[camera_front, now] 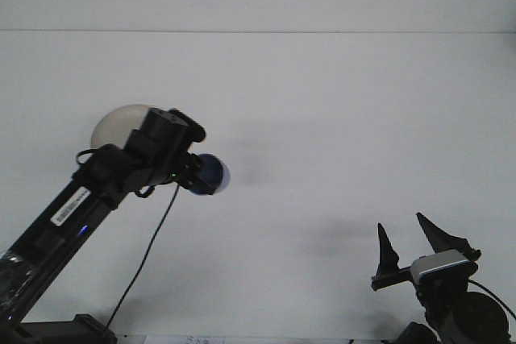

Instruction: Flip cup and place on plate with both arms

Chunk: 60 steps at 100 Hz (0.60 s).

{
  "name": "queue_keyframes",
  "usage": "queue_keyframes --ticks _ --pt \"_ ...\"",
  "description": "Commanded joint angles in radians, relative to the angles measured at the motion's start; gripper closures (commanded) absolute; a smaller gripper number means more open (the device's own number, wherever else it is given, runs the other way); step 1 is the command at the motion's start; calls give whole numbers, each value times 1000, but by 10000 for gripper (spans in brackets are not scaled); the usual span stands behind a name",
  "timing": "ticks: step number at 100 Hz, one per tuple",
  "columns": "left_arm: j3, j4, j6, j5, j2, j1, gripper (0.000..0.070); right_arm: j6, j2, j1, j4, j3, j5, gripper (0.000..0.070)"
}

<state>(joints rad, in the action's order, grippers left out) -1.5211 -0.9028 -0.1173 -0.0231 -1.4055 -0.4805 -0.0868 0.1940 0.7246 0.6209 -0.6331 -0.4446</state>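
The blue cup (211,175) hangs tilted sideways (airborne), just beside the white plate (115,124).

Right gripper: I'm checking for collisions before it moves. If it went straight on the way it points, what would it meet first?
Probably nothing: the right gripper, jaws open, points up-table over bare table. The cup and plate lie far left.

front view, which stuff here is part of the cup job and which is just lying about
Part of the job: blue cup, held in the left pincer; white plate; right pincer, open.
Just there: white table; black cable.
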Motion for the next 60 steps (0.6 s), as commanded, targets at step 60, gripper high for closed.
queue_keyframes --ticks 60 --pt "-163 43 3 -11 -311 542 691 -18 3 8 3 -8 3 194"
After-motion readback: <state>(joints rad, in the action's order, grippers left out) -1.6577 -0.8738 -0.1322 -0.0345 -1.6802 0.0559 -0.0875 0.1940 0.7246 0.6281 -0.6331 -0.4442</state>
